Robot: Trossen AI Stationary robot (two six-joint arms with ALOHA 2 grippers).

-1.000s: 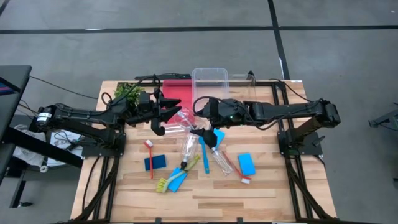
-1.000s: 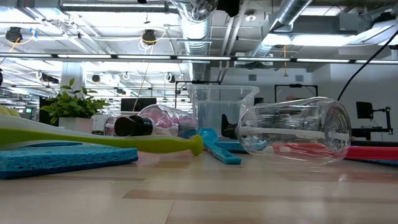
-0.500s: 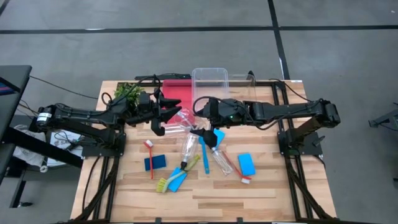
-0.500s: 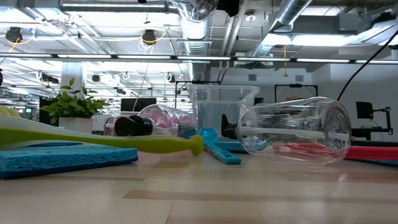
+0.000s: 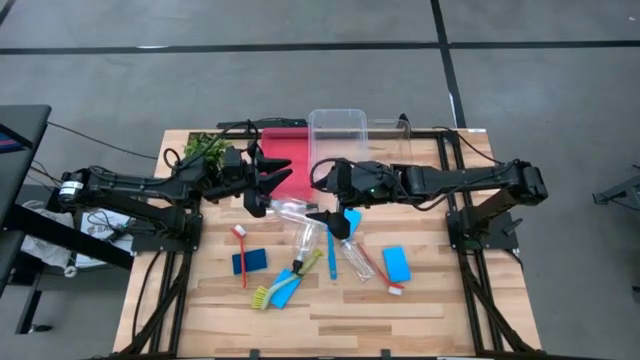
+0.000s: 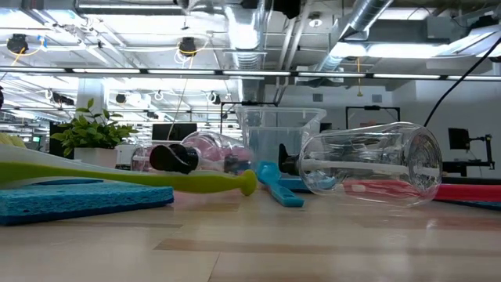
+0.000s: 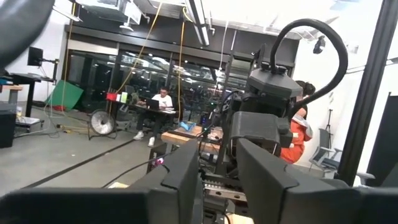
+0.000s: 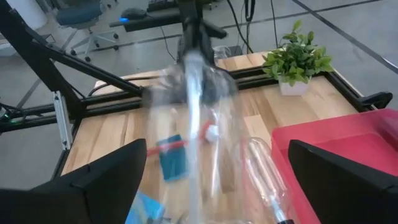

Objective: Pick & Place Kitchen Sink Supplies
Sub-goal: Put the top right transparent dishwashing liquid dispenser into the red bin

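Note:
My right gripper [image 5: 321,191] hangs wide open over the table's middle. In the right wrist view a clear bottle [image 8: 194,106] shows blurred between its spread fingers [image 8: 109,177], touching neither. From above that bottle [image 5: 290,208] lies between the two grippers. My left gripper [image 5: 272,190] stands open beside it, holding nothing. Two more clear bottles [image 5: 305,240] [image 5: 355,257] lie on the boards among blue sponges [image 5: 250,262] [image 5: 396,263], a red brush [image 5: 241,252], a blue brush [image 5: 328,245] and a yellow-green brush [image 5: 290,275]. The low view shows a black-capped bottle [image 6: 200,150] on its side.
A red tray [image 5: 285,150] and a clear bin [image 5: 340,128] stand at the far edge, with a leafy plant [image 5: 205,150] at the far left. One bottle [image 8: 267,174] lies beside the tray [image 8: 348,143]. Bare boards run along the near edge. People [image 7: 163,102] sit in the room behind.
The clear bottle that was up between the two grippers has dropped and now lies lower on the boards, a little nearer the near edge. In the low view the black-capped bottle has turned, so its cap faces more toward the camera. Both arms have stayed almost still.

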